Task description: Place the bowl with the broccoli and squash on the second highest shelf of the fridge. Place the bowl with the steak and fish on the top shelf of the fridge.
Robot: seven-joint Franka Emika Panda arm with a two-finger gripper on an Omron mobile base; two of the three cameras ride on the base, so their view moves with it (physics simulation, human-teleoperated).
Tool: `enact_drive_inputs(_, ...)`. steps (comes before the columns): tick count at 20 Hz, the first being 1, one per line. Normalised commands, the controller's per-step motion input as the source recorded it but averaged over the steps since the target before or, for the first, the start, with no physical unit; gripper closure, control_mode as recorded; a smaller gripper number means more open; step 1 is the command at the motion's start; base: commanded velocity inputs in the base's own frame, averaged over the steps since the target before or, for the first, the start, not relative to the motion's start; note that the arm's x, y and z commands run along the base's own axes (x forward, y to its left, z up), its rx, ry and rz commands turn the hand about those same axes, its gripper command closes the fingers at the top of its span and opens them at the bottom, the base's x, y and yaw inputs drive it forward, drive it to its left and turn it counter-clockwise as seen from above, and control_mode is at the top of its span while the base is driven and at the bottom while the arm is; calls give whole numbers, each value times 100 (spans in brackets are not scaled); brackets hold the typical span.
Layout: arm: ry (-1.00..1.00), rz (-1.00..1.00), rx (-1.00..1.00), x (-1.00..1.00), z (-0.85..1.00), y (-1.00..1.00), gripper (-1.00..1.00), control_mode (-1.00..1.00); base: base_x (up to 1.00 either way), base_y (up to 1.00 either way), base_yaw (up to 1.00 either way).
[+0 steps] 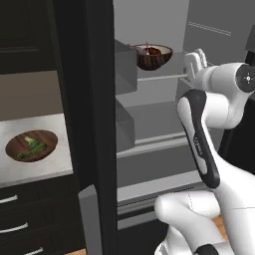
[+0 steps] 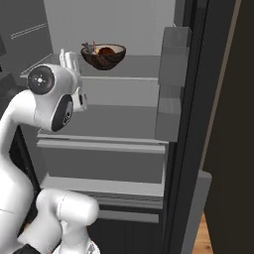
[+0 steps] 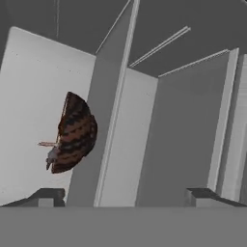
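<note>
Two bowls stood apart: the steak and fish bowl (image 1: pixel 154 56) rested on the top shelf (image 1: pixel 164 75) of the open fridge (image 1: pixel 89 124), while the broccoli and squash bowl (image 1: pixel 31 145) sat on the tabletop (image 1: pixel 60 154) left of the fridge. Inside the fridge, the end effector (image 3: pixel 125 195) hung open and empty beside the steak and fish bowl, not touching it.

A dark wooden bowl with steak and fish (image 1: pixel 154 56) sits upright on the fridge's top shelf (image 1: pixel 167 75). Another bowl with green vegetables (image 1: pixel 31 145) rests on the counter left of the fridge (image 1: pixel 94 124).
</note>
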Motion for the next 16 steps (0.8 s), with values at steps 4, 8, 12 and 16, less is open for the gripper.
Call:
enact_drive_inputs(4,25,14,-18,-87,-58,-9,-100,-100,0,0,0)
enact_drive_inputs(8,12,13,-21,-16,-26,1,-100,-100,0,0,0)
enact_drive_inputs(12,1,1,-2,0,0,0,-100,100,-72,0,2)
enact_drive_inputs(16,0,0,0,0,0,0,-100,100,-100,0,5)
